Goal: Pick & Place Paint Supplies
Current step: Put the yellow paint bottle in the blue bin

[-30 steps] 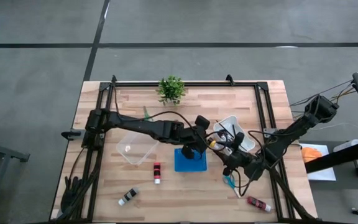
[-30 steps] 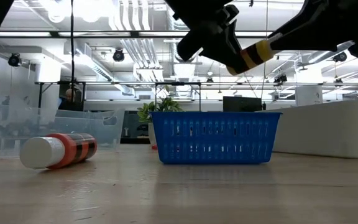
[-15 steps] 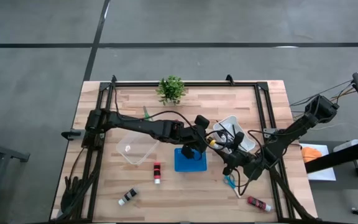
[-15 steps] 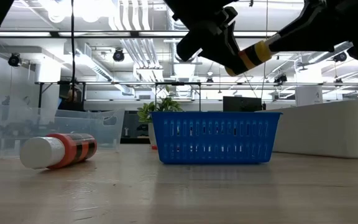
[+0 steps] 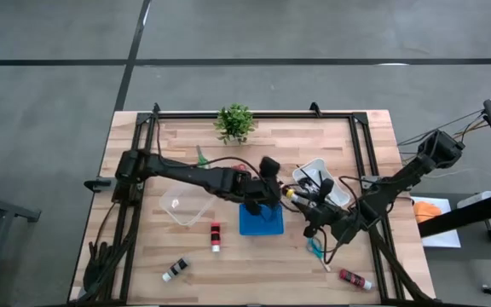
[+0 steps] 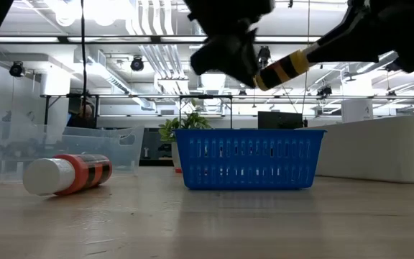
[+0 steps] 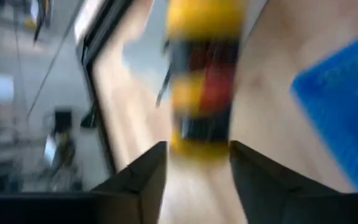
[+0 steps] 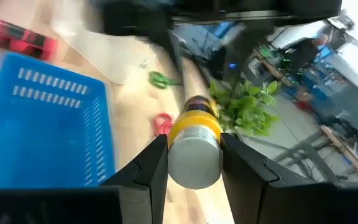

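We list: yellow paint bottle pinched by right gripper above blue basket; left gripper seemingly spread.

Light wooden table framed by black rails. At centre, blue basket; left of it clear tub, right a white tray. Far edge: potted plant. Near side: red bottle, white bottle, another red bottle, blue scissors.
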